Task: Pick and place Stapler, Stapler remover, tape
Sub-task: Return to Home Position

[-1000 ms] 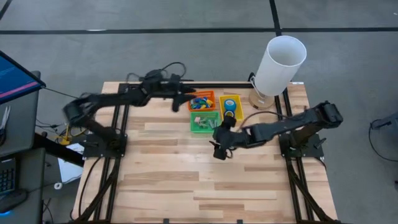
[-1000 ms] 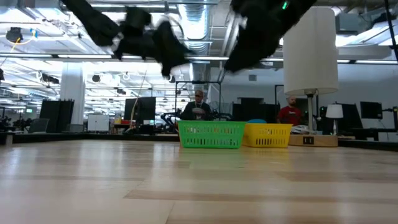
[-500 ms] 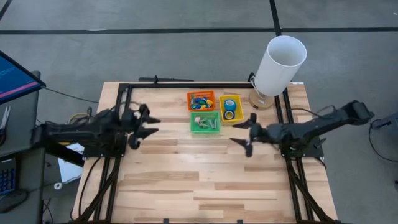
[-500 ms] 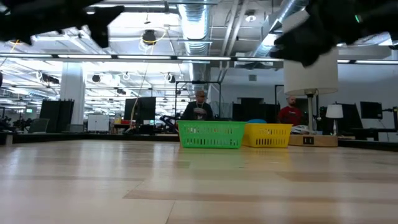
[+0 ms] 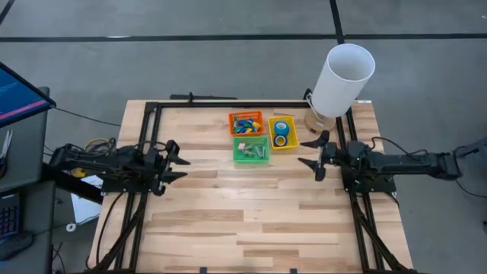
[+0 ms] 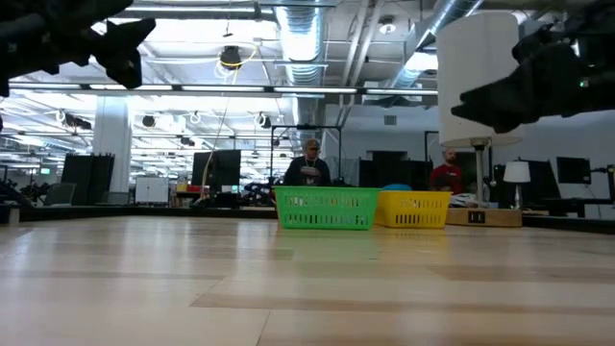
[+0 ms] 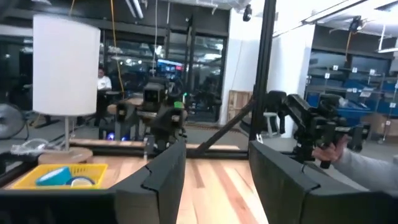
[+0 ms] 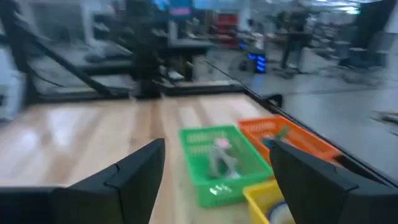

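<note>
High view: my left hand (image 5: pixel 181 166) hangs over the left edge of the worktop (image 5: pixel 228 217), fingers spread. My right hand (image 5: pixel 306 152) sits over the right side, also spread and holding nothing, just beside the yellow bin (image 5: pixel 294 122). Three bins cluster at the far middle. The orange bin (image 5: pixel 260 116) holds the small coloured staplers (image 5: pixel 245 123), and the green bin (image 5: pixel 236 156) holds the staple removers (image 5: pixel 253 150). Both rolls of tape (image 5: pixel 281 128) lie in the yellow bin. A lamp (image 5: pixel 346 76) stands at the far right corner. Open planks run from the bins to the near edge, with wide room between the hands. A monitor (image 5: pixel 19 95) off the left side shows writing too small for me to read.

Low view: both arms hang high, well clear of the boards. The green and yellow bins stand side by side far back, a blue curve of tape peeking over the yellow rim. A light wooden box (image 6: pixel 478 217) at the lamp's foot bears marks I cannot make out. Two people (image 6: pixel 309 163) are in the room behind.

Left wrist view: the fingers (image 7: pixel 158 180) are apart, and the tape lies in the yellow bin near the lamp.

Right wrist view: the fingers (image 8: pixel 134 174) are apart. The green bin lies ahead, the orange bin just beyond it, and a yellow corner is nearer.
</note>
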Robot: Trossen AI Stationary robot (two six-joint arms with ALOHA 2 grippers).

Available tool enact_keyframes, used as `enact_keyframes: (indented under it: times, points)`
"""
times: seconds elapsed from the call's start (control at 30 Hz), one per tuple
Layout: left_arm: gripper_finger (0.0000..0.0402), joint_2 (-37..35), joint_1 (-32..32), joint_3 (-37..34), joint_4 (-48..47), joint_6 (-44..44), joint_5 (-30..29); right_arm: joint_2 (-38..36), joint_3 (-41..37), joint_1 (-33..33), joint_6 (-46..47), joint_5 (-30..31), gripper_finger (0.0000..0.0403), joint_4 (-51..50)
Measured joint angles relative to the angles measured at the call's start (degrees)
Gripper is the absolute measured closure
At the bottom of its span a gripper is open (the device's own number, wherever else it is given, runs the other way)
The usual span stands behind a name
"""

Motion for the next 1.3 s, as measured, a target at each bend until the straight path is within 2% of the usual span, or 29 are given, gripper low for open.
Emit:
enact_keyframes:
  times: [0.07, 0.13, 0.37, 0.8, 1.3]
  points:
    - [0.0233, 0.5, 0.0, 0.0, -0.2, -0.1, 0.0, -1.4, 0.1, -1.0, 1.3, -3.8, 0.0122, -0.7]
    - [0.0233, 1.3, 0.0, 0.0, 0.0, -0.2, 0.0, -2.1, 0.0, -1.4, 2.5, -5.0, 0.0122, -1.6]
    - [0.0234, 3.5, 0.0, 0.0, -0.1, -0.2, 0.0, -2.3, 0.0, -1.4, 7.3, -5.0, 0.0122, -1.8]
    - [0.0234, 6.9, 0.0, 0.0, 0.0, -0.2, 0.0, -2.3, 0.0, -1.4, 7.3, -5.0, 0.0122, -1.8]
    - [0.0234, 6.9, 0.0, 0.0, 0.1, -0.2, 0.0, -2.3, 0.0, -1.4, 7.3, -5.0, 0.0122, -1.8]
